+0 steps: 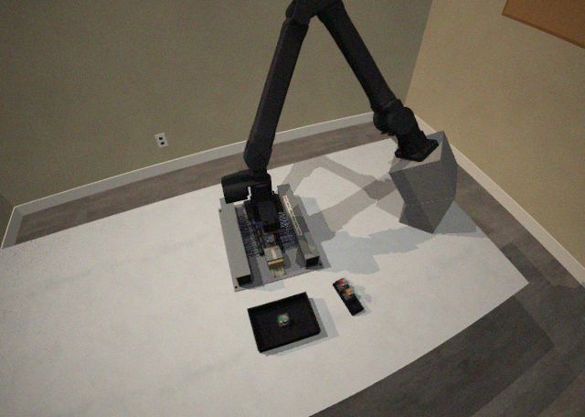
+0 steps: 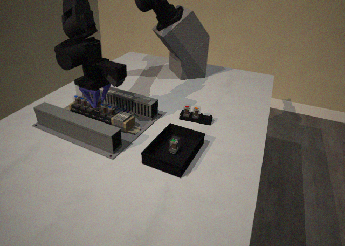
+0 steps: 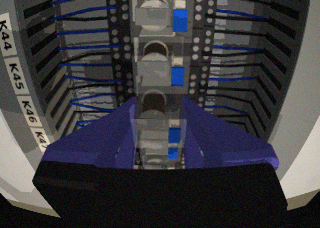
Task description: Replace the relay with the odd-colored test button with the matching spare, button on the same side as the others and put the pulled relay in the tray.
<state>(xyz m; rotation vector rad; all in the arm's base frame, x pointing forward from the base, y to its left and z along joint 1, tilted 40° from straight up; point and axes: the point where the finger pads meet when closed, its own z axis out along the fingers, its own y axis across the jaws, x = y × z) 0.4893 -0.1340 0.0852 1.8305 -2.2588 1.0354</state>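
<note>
My gripper (image 3: 159,105) (image 2: 96,104) reaches down into the relay row on the control panel (image 1: 224,229) and is shut on a clear relay with a blue button (image 3: 160,142). This relay stands in line with the row. Two other blue-button relays (image 3: 160,16) (image 3: 160,63) stand beyond it in the wrist view. A relay with a green button (image 1: 282,319) (image 2: 174,143) stands in the black tray (image 1: 258,331) (image 2: 156,157). The small black spare holder (image 1: 355,307) (image 2: 205,118) carries a red-button relay (image 1: 342,283) (image 2: 186,109) and an orange-button relay (image 1: 348,292) (image 2: 196,110).
Two grey wire ducts (image 2: 75,126) (image 2: 133,102) flank the relay row. Beige and grey terminal blocks (image 2: 124,121) sit at the row's end. The arm's grey pedestal (image 1: 427,186) (image 2: 189,50) stands at the table's far corner.
</note>
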